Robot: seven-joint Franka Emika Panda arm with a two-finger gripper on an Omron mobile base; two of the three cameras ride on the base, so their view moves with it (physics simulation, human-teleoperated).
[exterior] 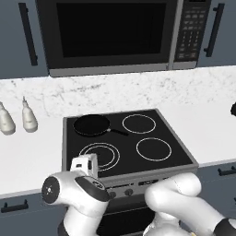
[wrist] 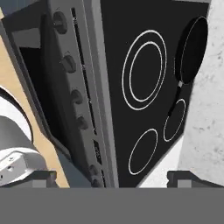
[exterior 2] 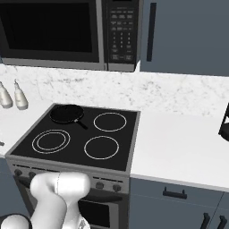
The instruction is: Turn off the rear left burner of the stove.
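Stove [exterior: 182, 154] of black glass with grey steel trim sits set into the white counter [exterior: 27, 152], under the black microwave [exterior: 110, 34] and in front of a marbled white backsplash [exterior: 115, 90]. On its glass the large double white-ringed circle [exterior: 99, 154] lies front left, with two single white-ringed circles, one rear right [exterior: 138, 123] and one front right [exterior: 154, 149]. Rear left burner [exterior: 77, 120] is at the back left corner of the glass, almost wholly covered by the black frying pan [exterior: 91, 125], whose handle points toward the middle of the cooktop. Along the stove's grey front panel runs a row of small round dark knobs [wrist: 68, 63] (in the hand view they run down the left of the tilted cooktop). The white arm bends in front of the stove's lower face in both base views, and its hand sits above the level of the cooktop, near the front left corner. Gripper [wrist: 112, 177] has its jaws spread wide apart with nothing between them; its two dark finger tips [wrist: 41, 177] show at the bottom of the hand view, clear of the knobs and the glass. Two small pale bottles [exterior: 18, 119] stand side by side on the counter to the left of the stove, near the backsplash.
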